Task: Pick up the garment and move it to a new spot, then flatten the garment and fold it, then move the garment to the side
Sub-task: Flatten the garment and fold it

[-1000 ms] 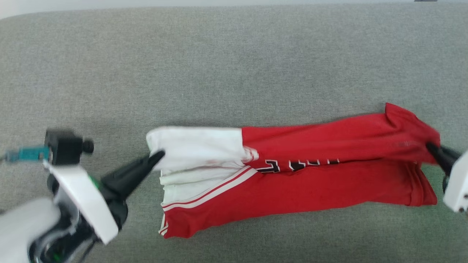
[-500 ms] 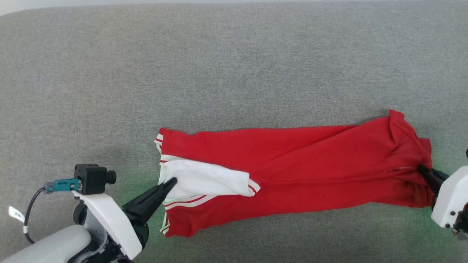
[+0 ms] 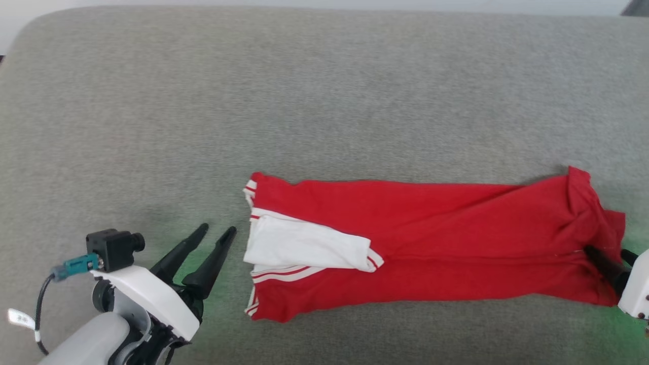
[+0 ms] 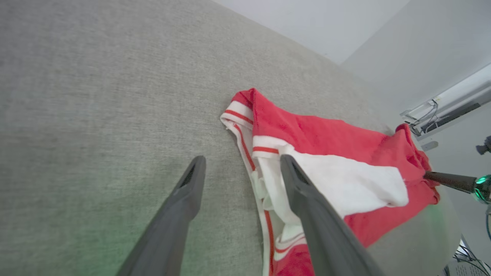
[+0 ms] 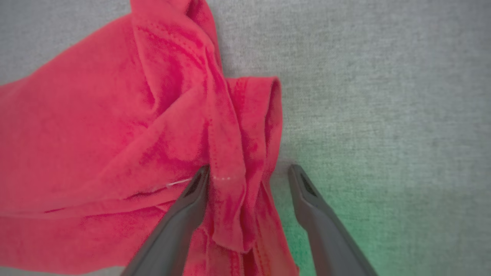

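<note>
The jersey T-shirt [image 3: 431,243] lies on the grey fabric-covered bench [image 3: 324,101] as a long, narrow, doubled-over band. One white sleeve [image 3: 304,246] is laid on top at my left end, and the hem is bunched at my right.

My left fingers [image 3: 218,227] are spread apart with nothing between them, just beside the sleeve end. I cannot tell whether the nearer one brushes the striped trim. My right fingers [image 5: 249,170] are released too. They straddle a ridge of bunched red hem without pinching it, and only one finger lies against the cloth.

I judge the shirt light, soft and limp. It should sag and crease wherever it is unsupported, and its layers may slide over each other. I would take hold at the two ends, pinching through every layer at the stitched edges, where the fabric is thickest, and keep it taut between both arms.
</note>
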